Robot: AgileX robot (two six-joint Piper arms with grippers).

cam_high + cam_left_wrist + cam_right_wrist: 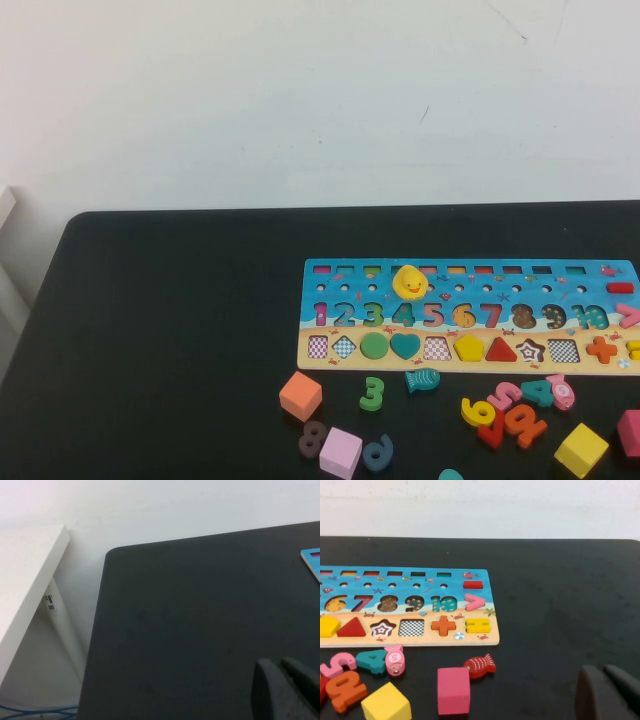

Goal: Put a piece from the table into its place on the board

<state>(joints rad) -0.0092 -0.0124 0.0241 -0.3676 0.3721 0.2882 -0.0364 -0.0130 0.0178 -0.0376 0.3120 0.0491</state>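
A yellow duck [410, 282] sits at twelve o'clock. Orange cube [300, 395] and pink cube [340, 452] lie at seven, yellow cube [581, 450] at five

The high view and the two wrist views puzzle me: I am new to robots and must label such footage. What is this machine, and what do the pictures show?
This is a two-armed table robot. The high view looks down from the robot's own side; neither arm shows in it. Each wrist view comes from a camera on one arm and shows that gripper's dark fingers. The left gripper hangs shut over the bare black table, left of the puzzle board. The right gripper, also shut, hangs to the right of the board. Neither holds anything. The yellow pentagon sits fitted into the board, and a toy duck stands on it. Loose numbers, cubes and fish lie in front of the board.
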